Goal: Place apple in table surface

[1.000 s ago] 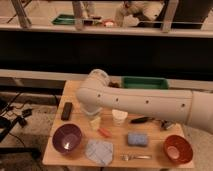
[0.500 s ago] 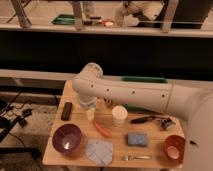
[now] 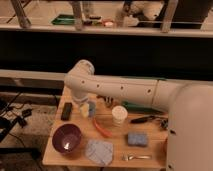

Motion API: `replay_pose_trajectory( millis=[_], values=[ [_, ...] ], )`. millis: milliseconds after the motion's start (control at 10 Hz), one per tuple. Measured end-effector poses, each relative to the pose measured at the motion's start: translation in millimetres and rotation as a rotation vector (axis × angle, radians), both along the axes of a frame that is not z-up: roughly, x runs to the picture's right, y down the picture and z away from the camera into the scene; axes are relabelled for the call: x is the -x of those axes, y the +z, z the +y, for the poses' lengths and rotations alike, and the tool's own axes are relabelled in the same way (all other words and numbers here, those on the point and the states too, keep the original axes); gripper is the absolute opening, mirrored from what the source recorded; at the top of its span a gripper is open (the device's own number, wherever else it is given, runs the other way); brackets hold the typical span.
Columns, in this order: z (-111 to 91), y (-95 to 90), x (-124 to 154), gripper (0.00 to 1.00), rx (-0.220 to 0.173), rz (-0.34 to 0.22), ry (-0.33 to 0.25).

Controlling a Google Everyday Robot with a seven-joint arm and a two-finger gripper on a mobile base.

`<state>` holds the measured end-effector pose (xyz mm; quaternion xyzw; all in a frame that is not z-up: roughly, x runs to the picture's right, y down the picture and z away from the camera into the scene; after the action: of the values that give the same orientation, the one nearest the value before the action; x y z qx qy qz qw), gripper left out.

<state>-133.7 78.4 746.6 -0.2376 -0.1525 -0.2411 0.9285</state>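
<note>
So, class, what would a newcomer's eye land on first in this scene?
The big white arm stretched in from the right over the wooden table, its gripper well above the table's back left. Then the dark purple bowl at the front left corner, and the white cup near the middle.

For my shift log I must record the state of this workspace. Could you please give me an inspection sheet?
Surface: light wooden table, crowded.
Job's things: apple not clearly seen; it may be hidden at the hand.
Clutter: purple bowl, grey cloth, orange-red stick, white cup, blue sponge, black block, fork.
Grippers: hand well above the table's back left, beside the black block.
Cables: dark cables on the floor, left.
Surroundings: dark rail behind the table.
</note>
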Motion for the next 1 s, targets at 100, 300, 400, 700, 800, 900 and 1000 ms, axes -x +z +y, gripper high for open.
replay_pose_trajectory(
  millis=[100,300,400,700,800,900,1000],
  values=[
    [0.2,-0.2,0.7,0.80,0.001,-0.001,0.000],
    [-0.1,-0.2,1.0,0.80,0.000,-0.002,0.001],
    [-0.1,-0.2,1.2,0.80,0.000,-0.003,0.002],
    [-0.2,-0.3,1.6,0.80,-0.001,-0.004,0.002],
    [-0.2,-0.3,1.7,0.80,-0.001,-0.004,0.002],
    [-0.3,-0.4,1.9,0.80,-0.001,-0.004,0.004],
    [-0.9,-0.6,1.5,0.80,-0.002,-0.003,0.008]
  ],
)
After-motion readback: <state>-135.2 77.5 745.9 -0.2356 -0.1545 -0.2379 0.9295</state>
